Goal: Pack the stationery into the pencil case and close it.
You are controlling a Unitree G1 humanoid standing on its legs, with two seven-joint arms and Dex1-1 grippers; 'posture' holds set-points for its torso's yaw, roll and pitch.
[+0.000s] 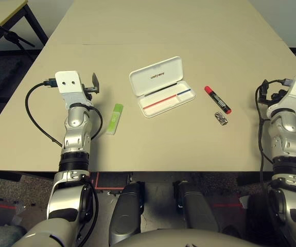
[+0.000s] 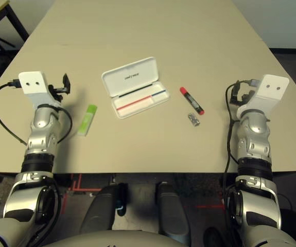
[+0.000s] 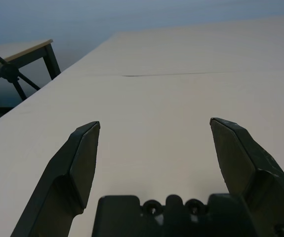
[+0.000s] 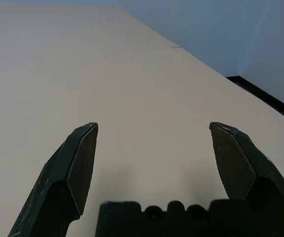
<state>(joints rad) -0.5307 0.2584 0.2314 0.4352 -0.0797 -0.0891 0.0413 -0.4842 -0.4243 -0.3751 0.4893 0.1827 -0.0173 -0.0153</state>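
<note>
The open white pencil case (image 1: 163, 92) is being supported by the worktop (image 1: 189, 149) near its middle, its hinged lid (image 1: 158, 75) being held up along the far side. Nothing is being gripped by the left tool (image 3: 155, 123) or the right tool (image 4: 154, 124); the fingers of both are being kept wide apart. The light green bar (image 1: 115, 119) is being flanked by the left tool and the case, its long axis being directed mostly away from the robot; by the left arm it is probably being best served. The red marker (image 1: 218, 100), being slanted with one red end nearer the robot, and the silver clip (image 1: 221, 118) just beside it are being left nearer the right arm.
</note>
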